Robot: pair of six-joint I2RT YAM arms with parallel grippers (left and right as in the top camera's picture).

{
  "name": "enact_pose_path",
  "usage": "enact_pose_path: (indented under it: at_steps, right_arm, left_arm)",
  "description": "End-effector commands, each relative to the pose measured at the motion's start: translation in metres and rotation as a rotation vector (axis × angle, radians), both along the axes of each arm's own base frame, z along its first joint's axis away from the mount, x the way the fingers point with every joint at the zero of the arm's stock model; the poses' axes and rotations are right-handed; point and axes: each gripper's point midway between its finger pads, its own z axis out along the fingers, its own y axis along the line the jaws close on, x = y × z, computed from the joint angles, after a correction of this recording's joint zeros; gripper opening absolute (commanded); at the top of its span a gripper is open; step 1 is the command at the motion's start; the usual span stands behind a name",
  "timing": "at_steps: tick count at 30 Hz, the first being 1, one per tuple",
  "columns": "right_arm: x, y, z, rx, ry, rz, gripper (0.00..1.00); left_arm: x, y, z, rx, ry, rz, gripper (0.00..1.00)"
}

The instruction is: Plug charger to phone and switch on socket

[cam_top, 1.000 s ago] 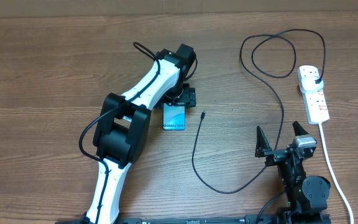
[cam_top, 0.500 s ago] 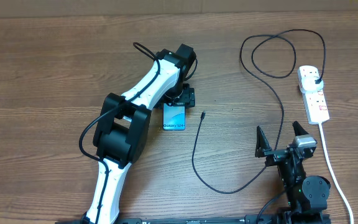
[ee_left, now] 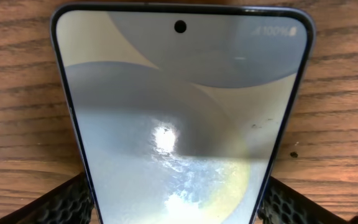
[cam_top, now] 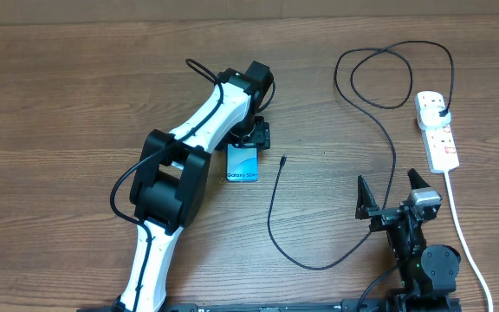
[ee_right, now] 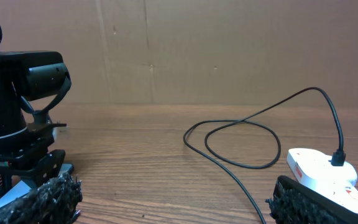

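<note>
Left gripper (cam_top: 249, 139) narrower over wood-grain table (cam_top: 59, 87)

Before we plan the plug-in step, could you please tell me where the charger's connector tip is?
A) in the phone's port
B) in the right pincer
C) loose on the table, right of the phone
C: the connector tip lies bare, apart from the phone, with nothing holding it.

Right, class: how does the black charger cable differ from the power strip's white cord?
The charger cable is thin and black; the white cord is thick. The charger cable loops and curves widely; the white cord runs almost straight. The charger cable's far tip lies free; the white cord's far end leaves the view. Both are attached to the socket.
</note>
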Motion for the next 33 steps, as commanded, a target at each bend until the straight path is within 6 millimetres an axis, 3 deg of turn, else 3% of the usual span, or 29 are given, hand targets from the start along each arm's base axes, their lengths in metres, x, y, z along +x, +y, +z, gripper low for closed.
enact_pose_path:
  at_steps: [1, 19, 33]
  right_arm:
    - [0.000, 0.001, -0.003, -0.005, 0.000, 0.007, 1.00]
    - [0.000, 0.001, -0.003, -0.005, 0.000, 0.007, 1.00]
    - [0.000, 0.001, -0.003, -0.005, 0.000, 0.007, 1.00]
  left_arm:
    - [-0.003, 0.003, -0.011, 0.009, 0.027, -0.008, 0.81]
    - [-0.003, 0.001, -0.010, -0.004, 0.028, -0.007, 0.78]
    - [-0.014, -0.010, -0.006, -0.145, 0.121, 0.004, 0.74]
